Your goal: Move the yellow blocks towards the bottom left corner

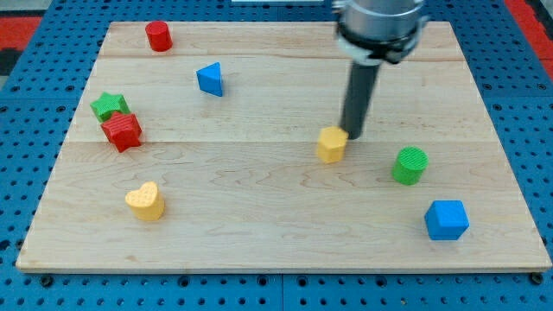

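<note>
A yellow hexagonal block (331,144) lies right of the board's middle. My tip (352,136) stands right at its upper right side, touching or nearly touching it. A yellow heart-shaped block (145,201) lies near the view's bottom left, well apart from the tip.
A wooden board (259,242) on a blue pegboard. A red cylinder (158,36) is at the top left, a blue triangular block (210,79) below it, a green star (109,105) and red star (122,131) at the left, a green cylinder (409,165) and blue cube (446,219) at the right.
</note>
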Controlling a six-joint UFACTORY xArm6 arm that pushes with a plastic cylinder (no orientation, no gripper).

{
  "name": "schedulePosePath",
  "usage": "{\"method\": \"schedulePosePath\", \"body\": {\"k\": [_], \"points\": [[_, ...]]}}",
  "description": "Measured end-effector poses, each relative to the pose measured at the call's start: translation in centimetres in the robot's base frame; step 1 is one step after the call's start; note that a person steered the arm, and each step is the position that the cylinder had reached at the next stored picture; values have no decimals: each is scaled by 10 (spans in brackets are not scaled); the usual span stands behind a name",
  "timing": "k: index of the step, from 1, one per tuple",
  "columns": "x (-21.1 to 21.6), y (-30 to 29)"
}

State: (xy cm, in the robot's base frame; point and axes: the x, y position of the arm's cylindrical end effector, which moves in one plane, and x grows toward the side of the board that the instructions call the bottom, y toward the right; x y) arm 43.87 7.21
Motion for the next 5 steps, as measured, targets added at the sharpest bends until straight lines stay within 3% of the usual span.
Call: {"method": "schedulePosePath", "body": {"k": [1, 2, 5], "points": [[14, -61], [31, -35], [104, -108]]}}
